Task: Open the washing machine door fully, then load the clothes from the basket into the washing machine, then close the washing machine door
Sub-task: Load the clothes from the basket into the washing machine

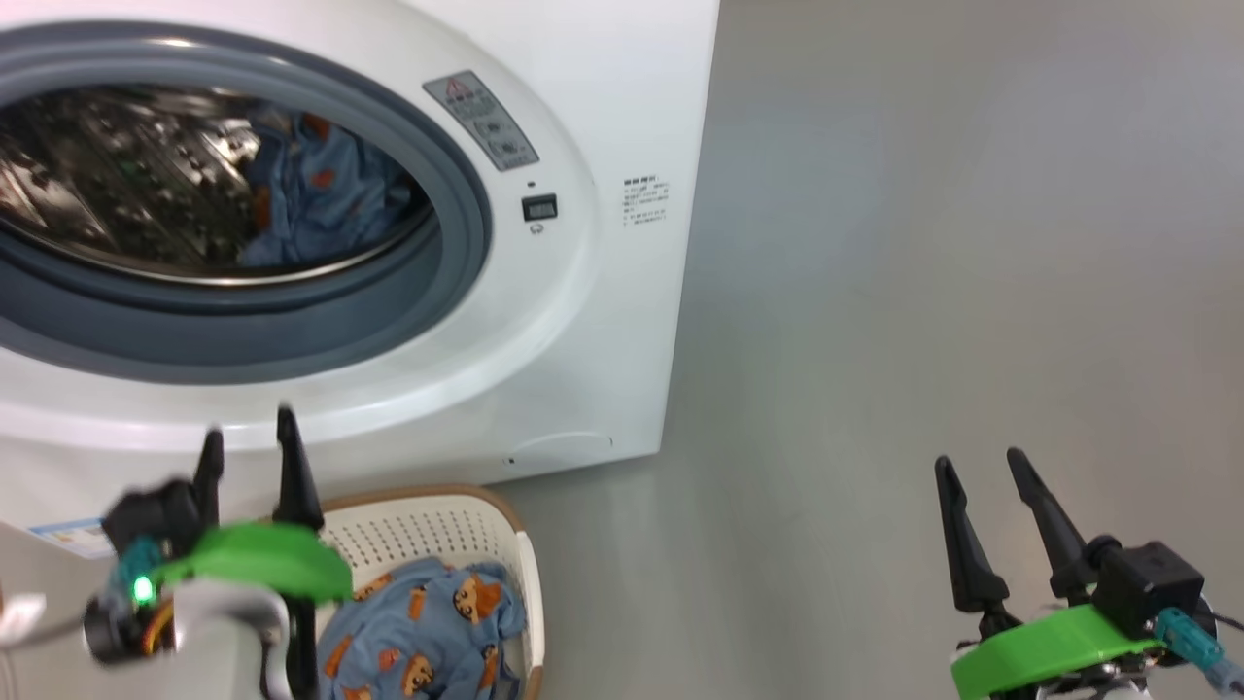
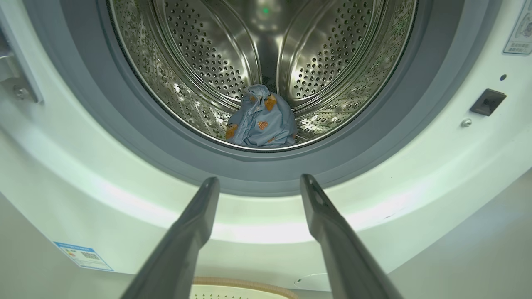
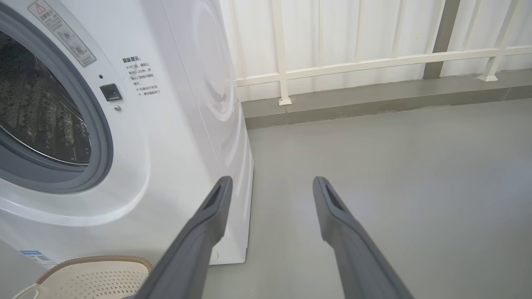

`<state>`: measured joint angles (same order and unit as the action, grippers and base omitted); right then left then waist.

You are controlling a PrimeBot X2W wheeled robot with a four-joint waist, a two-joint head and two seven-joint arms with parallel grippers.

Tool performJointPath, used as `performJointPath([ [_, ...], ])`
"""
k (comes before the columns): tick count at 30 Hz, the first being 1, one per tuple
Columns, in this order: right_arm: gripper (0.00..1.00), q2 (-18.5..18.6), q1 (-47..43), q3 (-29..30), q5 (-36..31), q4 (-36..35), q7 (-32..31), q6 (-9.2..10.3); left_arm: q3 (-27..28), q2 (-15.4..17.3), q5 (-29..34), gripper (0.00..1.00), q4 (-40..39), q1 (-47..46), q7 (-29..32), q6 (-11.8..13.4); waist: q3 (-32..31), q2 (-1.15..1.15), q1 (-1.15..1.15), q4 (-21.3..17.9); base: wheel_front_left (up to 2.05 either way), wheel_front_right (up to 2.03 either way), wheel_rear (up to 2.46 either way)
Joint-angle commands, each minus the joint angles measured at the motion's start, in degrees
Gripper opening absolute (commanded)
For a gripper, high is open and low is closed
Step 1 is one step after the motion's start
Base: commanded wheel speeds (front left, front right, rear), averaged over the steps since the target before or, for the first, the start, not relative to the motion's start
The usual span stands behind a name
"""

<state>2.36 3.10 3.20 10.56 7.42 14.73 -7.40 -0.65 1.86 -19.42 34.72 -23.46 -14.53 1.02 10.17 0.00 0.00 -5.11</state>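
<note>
- Washing machine [image 1: 603,321]: the opening is uncovered, and the grey gasket [image 1: 466,253] rings the drum mouth. A garment carried in too low would likely drag on the gasket lip and hang out, which would obstruct door closure later.
- Basket [image 1: 530,574]: it stands on the floor [image 1: 875,292] just in front of the machine's lower panel, below the left gripper [image 1: 248,428]. A slanted descent could strike the brown rim and tip or push the basket.
- Clothes [image 1: 428,622]: a blue bear-print heap lies in the basket, and one garment [image 2: 262,122] lies at the drum bottom. The fabric is soft, so a shallow pinch may catch a single fold and lose it in transit.
- Left gripper: fingers apart and empty, above the basket and facing the drum. It appears blurred in the head view, so its height is uncertain.
- Right gripper [image 1: 980,457]: fingers apart and empty, over bare floor well right of the machine. Low risk.
- Latch socket [image 1: 539,207]: a trailing sleeve lodged here would prevent latching.
</note>
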Motion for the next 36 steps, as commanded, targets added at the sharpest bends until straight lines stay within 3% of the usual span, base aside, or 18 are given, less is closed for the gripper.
performJointPath([
  [1,1.0,0.52,-0.69,-1.31,-0.56,-1.48,0.27,-0.09,1.43,1.42,0.08,1.0,-3.14,2.82,-0.47,0.72,-2.68,0.0,0.0,0.42,0.0,0.0,0.0],
  [16,1.0,0.52,-4.62,-1.37,-1.56,-1.72,0.27,-0.09,-2.13,1.07,0.13,1.0,-15.74,21.4,-0.47,2.07,-10.06,0.0,0.0,1.94,0.0,0.0,0.0],
  [36,1.0,0.52,-6.66,-0.2,-2.26,-1.45,0.27,-0.09,-3.62,1.08,0.84,1.0,-23.08,32.01,-0.47,4.27,-14.29,0.0,0.0,4.51,0.0,0.0,0.0],
])
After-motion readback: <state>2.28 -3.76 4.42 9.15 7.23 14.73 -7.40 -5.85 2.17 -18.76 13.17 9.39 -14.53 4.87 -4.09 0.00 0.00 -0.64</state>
